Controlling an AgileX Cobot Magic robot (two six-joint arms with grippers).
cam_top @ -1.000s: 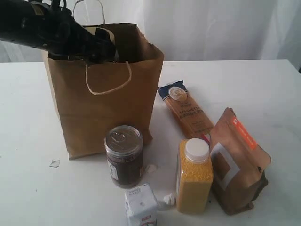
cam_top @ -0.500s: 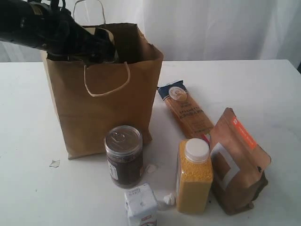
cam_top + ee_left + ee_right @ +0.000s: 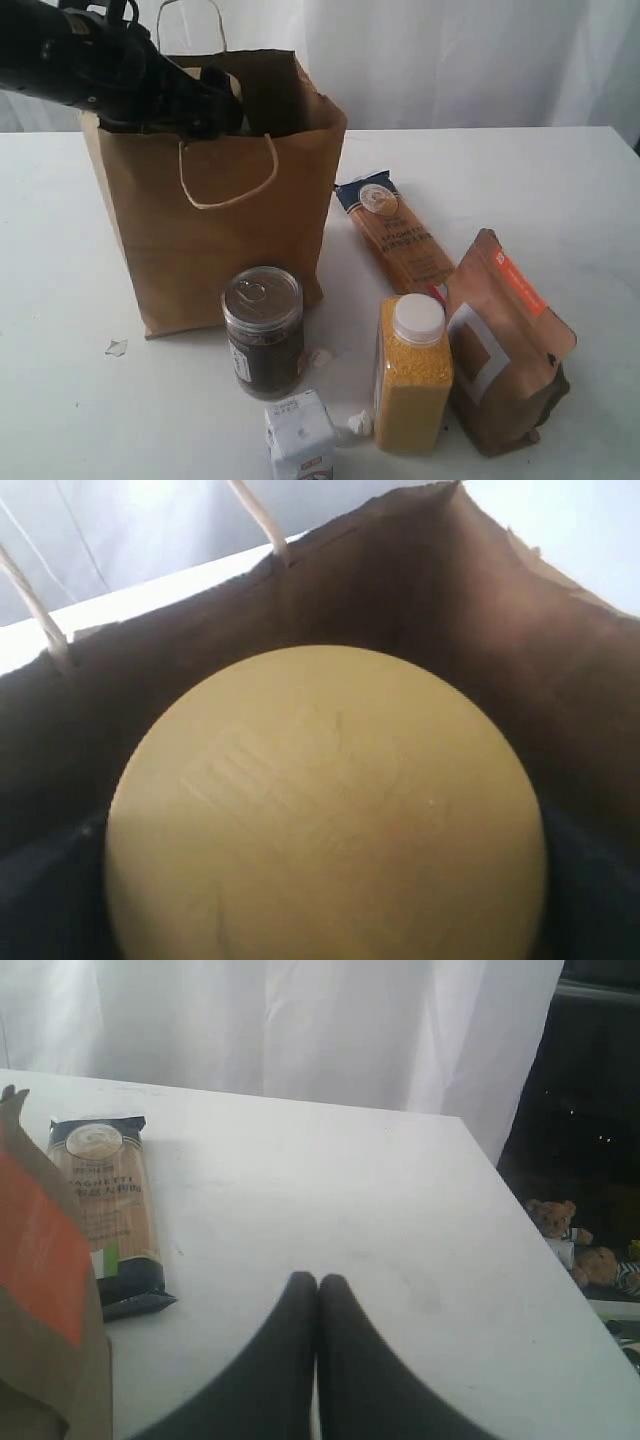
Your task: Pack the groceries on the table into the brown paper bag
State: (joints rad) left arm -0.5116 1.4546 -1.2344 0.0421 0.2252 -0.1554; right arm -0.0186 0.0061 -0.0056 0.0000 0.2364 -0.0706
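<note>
1. The left gripper (image 3: 213,108) is sitting in the mouth of the bag (image 3: 230,250), and the jar (image 3: 325,810) is lying right under its camera, olive lid up, inside the paper walls. The fingers are not showing, so I cannot tell whether they are clamping the jar or standing clear of it.
2. If the jar were hanging high, letting go would risk it dropping hard, tipping over or tearing the bag's floor.
3. The arm is crossing the bag's rim close to a cord handle (image 3: 230,190). Pulling out carelessly risks snagging the cord or dragging the light bag into the dark jar (image 3: 263,330) standing just beside it.
4. The right gripper (image 3: 317,1280) is hovering empty over the table (image 3: 560,190), fingers pressed together, near the spaghetti (image 3: 393,232) and pouch (image 3: 505,345).
5. The bottle (image 3: 412,375) and carton (image 3: 300,435) are crowding the front. Bare table is lying open to the right, though its edge is running close there.
</note>
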